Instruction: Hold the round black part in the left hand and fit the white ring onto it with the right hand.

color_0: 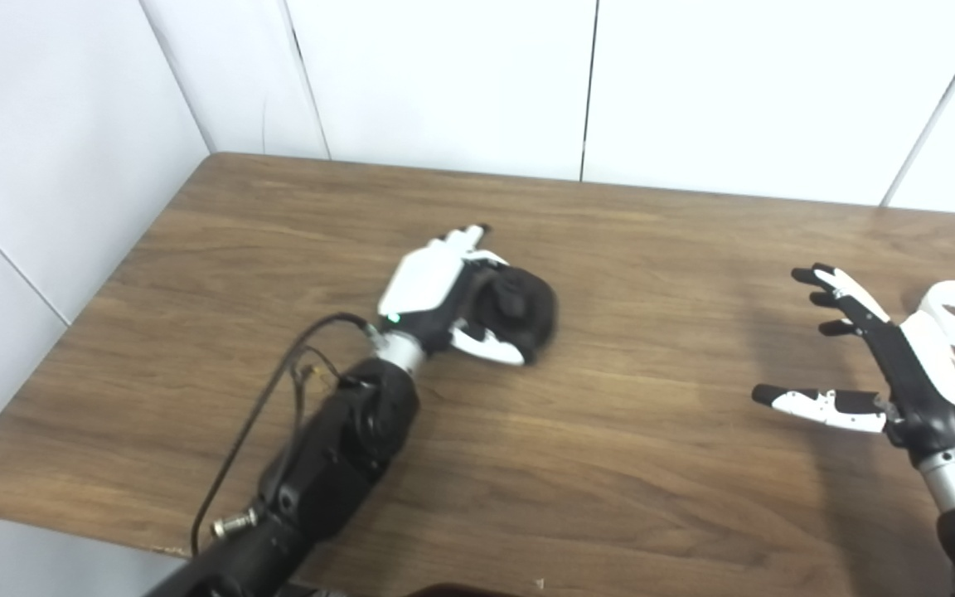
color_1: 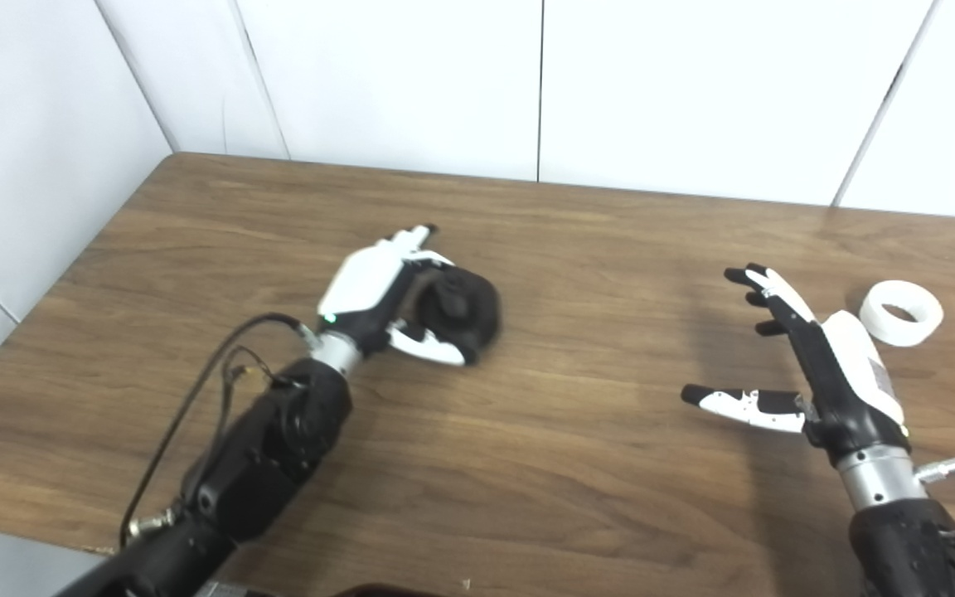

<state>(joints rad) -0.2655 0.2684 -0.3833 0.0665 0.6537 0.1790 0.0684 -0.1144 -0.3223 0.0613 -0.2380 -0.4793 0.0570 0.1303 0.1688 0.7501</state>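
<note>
Left hand point(color_0: 444, 290) curled around the round black part point(color_0: 527, 311), fingers wrapped over its far side and thumb point(color_0: 490, 346) pressed along its near edge – a closed grasp, with the part resting low on the bench point(color_0: 610, 464) left of centre. Matte black and rubbery-looking, that part, squat and rounded, with a raised knob or hub showing between the fingers. White glossy shell on the back of the hand, black at the fingertips, a small green light near the wrist. Black padded forearm behind it, with a thin black cable looping out to the left.

Right hand point(color_1: 809, 365) wide open and empty, raised over the right side of the bench, palm turned to the left, fingers spread and pointing far, thumb point(color_1: 739, 404) jutting out to the left. Touching nothing. Same white-and-black plastic build, with a bare metal cuff at the wrist.

White ring point(color_1: 901, 312) lying flat on the bench just to the far right of that open hand, apart from it – a short, thick-walled band, smooth and plain white, hollow through the middle.

Bench in brown wood-grain laminate with a rounded edge. Plain white panelled walls point(color_0: 444, 75) behind and to the left, split by thin dark seams.
</note>
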